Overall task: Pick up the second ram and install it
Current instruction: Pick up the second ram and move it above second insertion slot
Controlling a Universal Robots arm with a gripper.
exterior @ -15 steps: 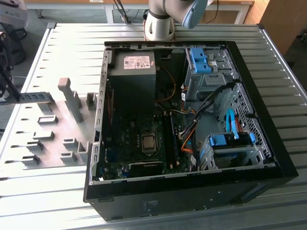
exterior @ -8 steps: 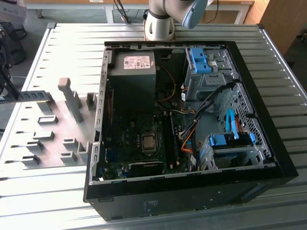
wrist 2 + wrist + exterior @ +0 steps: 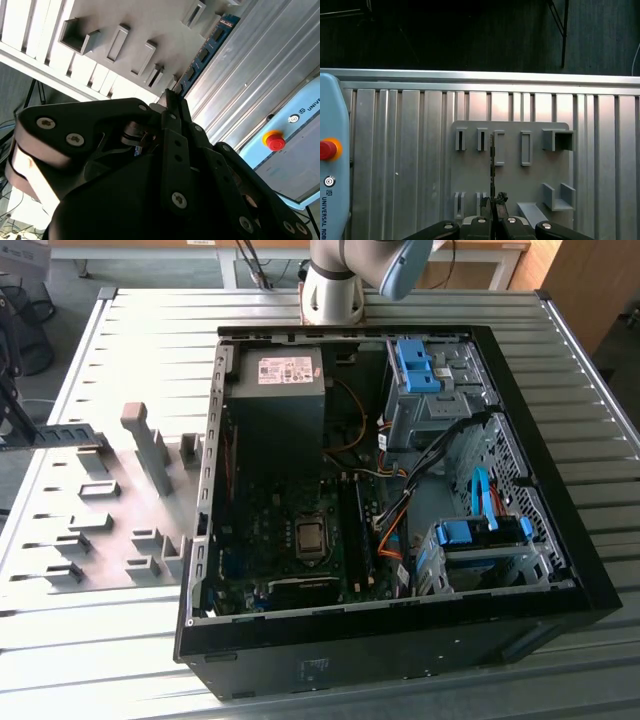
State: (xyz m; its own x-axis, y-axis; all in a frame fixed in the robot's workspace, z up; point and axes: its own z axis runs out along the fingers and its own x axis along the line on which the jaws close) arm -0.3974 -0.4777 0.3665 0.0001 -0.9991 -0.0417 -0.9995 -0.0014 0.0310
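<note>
Gripper (image 3: 493,199) clamps the 2nd ram (image 3: 492,160) (edge-on) near holder plate (image 3: 512,180).

Dark lettering (image 3: 328,215) is being shown on the light-blue teach pendant (image 3: 332,115) in both wrist views, near a round symbol (image 3: 328,181) and a red stop button (image 3: 325,149). A white printed label (image 3: 288,369) is being displayed on the power supply (image 3: 275,415), its lines too small to be read.

Ribbed table (image 3: 410,150) gleams, bare brushed metal. Holder plate (image 3: 512,175): smooth matt grey plastic. Gripper (image 3: 493,200) looks matt black, screw heads (image 3: 179,200) shiny. Memory stick (image 3: 202,57), blue-green board, dull black chips (image 3: 218,34). Glossy blue plastic latches (image 3: 415,362) at the case's (image 3: 585,590) one o'clock.
</note>
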